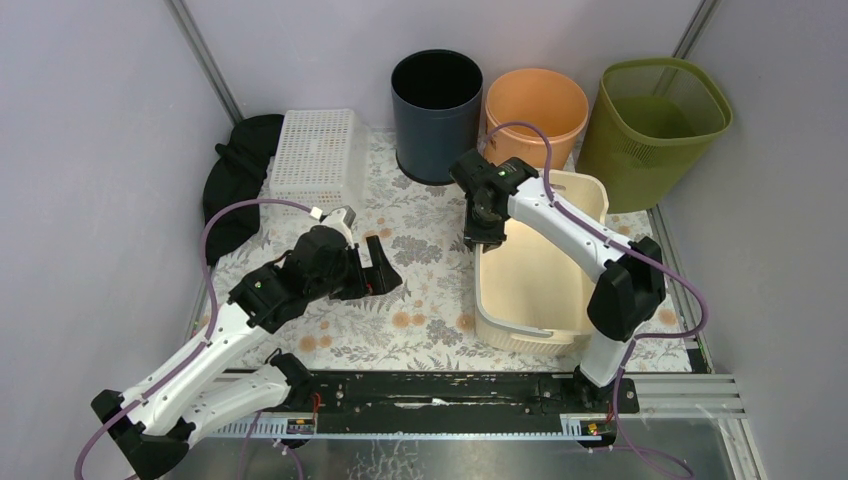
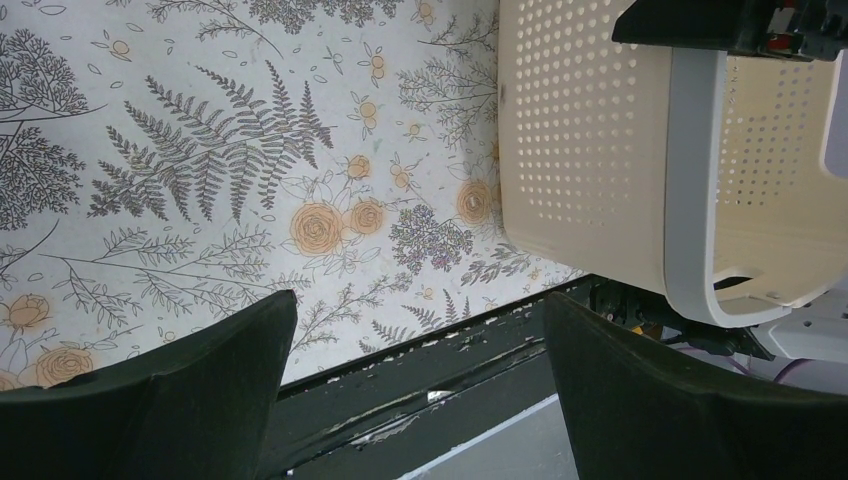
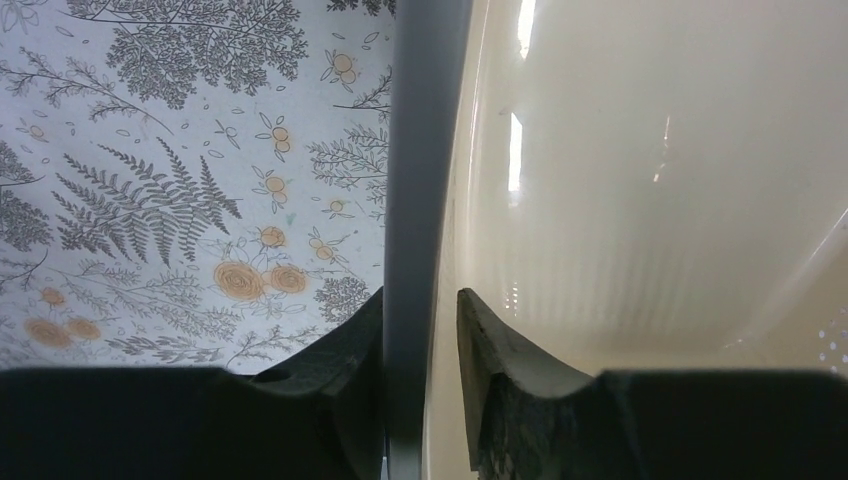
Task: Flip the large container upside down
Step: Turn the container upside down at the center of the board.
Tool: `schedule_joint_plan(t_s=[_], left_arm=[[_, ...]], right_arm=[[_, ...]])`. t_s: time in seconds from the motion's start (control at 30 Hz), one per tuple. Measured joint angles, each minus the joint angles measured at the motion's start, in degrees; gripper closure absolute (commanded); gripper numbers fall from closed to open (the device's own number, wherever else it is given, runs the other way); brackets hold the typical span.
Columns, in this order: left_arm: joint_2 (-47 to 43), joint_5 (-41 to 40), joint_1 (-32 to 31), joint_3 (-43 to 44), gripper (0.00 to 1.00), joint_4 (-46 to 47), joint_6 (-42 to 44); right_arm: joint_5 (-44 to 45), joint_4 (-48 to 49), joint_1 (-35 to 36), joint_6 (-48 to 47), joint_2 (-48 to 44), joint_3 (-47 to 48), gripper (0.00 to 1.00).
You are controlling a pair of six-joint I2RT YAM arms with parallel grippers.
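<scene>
The large container is a cream perforated basket standing upright, mouth up, on the right of the floral table. It also shows in the left wrist view. My right gripper reaches down over its far left rim. In the right wrist view the right gripper has one finger outside the wall and one inside, closed in on the rim. The outer finger presses the rim and the inner one lies close to the inner wall. My left gripper hovers left of the basket, open and empty, over the middle of the table.
At the back stand a white perforated basket, a dark round bin, an orange bucket and a green mesh bin. A black bag lies at the back left. A black rail runs along the near edge.
</scene>
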Motion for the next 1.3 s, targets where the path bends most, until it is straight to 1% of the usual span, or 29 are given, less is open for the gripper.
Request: schedule_joint_plan(t_s=[0.17,0.33,0.37,0.97,1.3], left_arm=[[0.02,0.0,0.0,0.0,0.0,0.0,0.0],[0.0,-0.02,0.0,-0.24,0.0,0.02,-0.09],[0.0,0.0,0.0,-0.37,0.0,0.02,-0.11],[0.0,-0.07,0.0,-0.92,0.0,0.07,-0.92],[0.7,-0.09,0.0,-0.92,0.0,0.09,-1.07]], right_arm=[[0.37,0.09,0.17,0.13,0.9,0.0,0.78],[1.29,0.22,0.66,0.66,1.16,0.0,0.98],[1.36,0.24,0.7,0.63,1.16,0.0,1.0],[1.4,-1.97,1.42,-1.05,0.83,0.68,1.0],[-2.23,-4.81,2.45,-2.86,-5.31,3.58,1.0]])
